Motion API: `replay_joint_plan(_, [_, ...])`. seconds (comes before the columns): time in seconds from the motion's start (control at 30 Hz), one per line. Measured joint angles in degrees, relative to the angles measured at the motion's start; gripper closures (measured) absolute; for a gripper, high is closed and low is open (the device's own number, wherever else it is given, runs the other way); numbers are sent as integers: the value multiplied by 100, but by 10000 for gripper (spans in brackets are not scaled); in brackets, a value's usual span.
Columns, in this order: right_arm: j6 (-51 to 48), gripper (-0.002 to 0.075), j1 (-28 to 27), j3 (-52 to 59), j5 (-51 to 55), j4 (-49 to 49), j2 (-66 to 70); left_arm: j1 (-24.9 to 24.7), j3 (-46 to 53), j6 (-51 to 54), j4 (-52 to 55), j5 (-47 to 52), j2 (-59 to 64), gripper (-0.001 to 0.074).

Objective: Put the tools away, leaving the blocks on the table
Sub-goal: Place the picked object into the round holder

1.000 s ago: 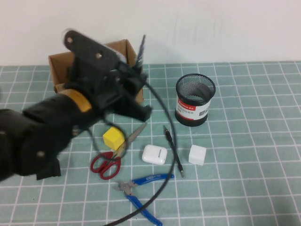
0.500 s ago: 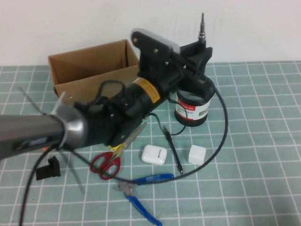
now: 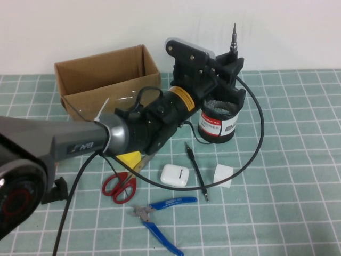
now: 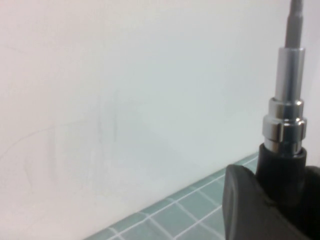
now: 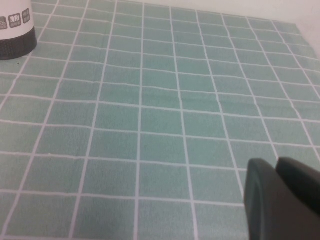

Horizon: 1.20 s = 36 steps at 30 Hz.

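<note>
My left gripper [image 3: 228, 68] is shut on the black-handled screwdriver [image 3: 233, 36], held upright with its metal tip up, just above the black mesh cup [image 3: 219, 121]. The left wrist view shows the screwdriver's shaft [image 4: 287, 115] between my fingers [image 4: 245, 200]. The red-handled scissors [image 3: 123, 184], blue-handled pliers [image 3: 160, 216] and thin black pen-like tool [image 3: 196, 170] lie on the teal grid table [image 3: 287, 160]. A yellow cube [image 3: 129, 158] peeks out under my arm and a white cube [image 3: 223, 175] sits beside the pen tool. The orange cube is hidden. My right gripper [image 5: 280, 200] hovers shut over bare cloth.
An open cardboard box [image 3: 101, 74] stands at the back left. A white earbud case [image 3: 175, 175] lies between the scissors and the pen tool. A small black bracket [image 3: 56, 192] sits at the front left. The mesh cup's base [image 5: 15, 30] shows in the right wrist view.
My left arm has swung right from in front of the cardboard box to above the mesh cup, carrying the screwdriver, which now stands upright.
</note>
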Motion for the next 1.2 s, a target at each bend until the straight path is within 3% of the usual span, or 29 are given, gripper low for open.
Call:
replay_joint_plan(0.93, [0, 732, 0, 0, 0, 0, 0, 46, -36, 495, -40, 424, 399, 556])
replay_joint_plan(1.2, [0, 732, 0, 0, 0, 0, 0, 46, -36, 495, -40, 507, 386, 435])
